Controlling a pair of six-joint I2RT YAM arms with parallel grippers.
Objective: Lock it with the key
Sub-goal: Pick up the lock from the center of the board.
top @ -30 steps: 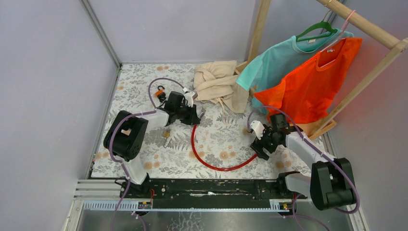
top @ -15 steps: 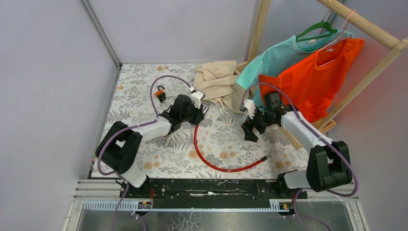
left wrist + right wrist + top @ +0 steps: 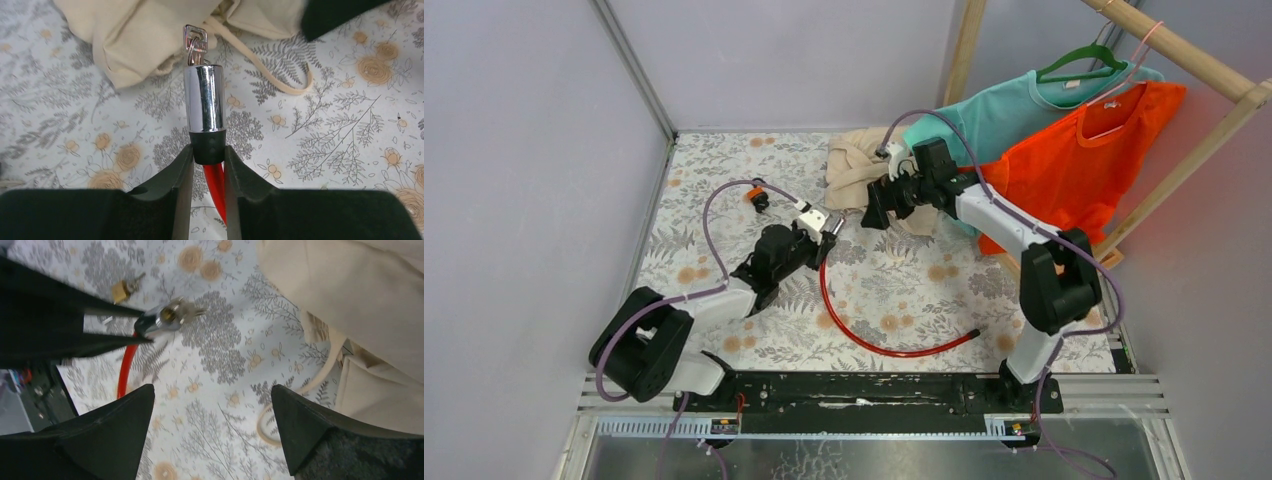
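Observation:
A red cable lock (image 3: 879, 348) lies looped on the floral table. My left gripper (image 3: 208, 150) is shut on the black collar below its chrome lock head (image 3: 204, 98), which points away from me off the table. A small silver key (image 3: 195, 40) sticks in the head's far end. In the top view the left gripper (image 3: 822, 232) holds the head mid-table. My right gripper (image 3: 871, 213) hovers just beyond it, open, nothing between its fingers. The right wrist view faces the lock head (image 3: 162, 317) and key (image 3: 187, 307) end-on. The cable's free end (image 3: 974, 333) lies at the near right.
A crumpled beige cloth (image 3: 864, 165) with a cord loop (image 3: 310, 385) lies behind the right gripper. A small brass padlock (image 3: 121, 289) sits on the table. An orange-and-black item (image 3: 757, 197) lies far left. Teal and orange shirts (image 3: 1064, 150) hang on a wooden rack at right.
My right arm swung from the cable's free end at the near right up to the far centre, facing the lock head. The left arm rose, lifting and tilting the lock head.

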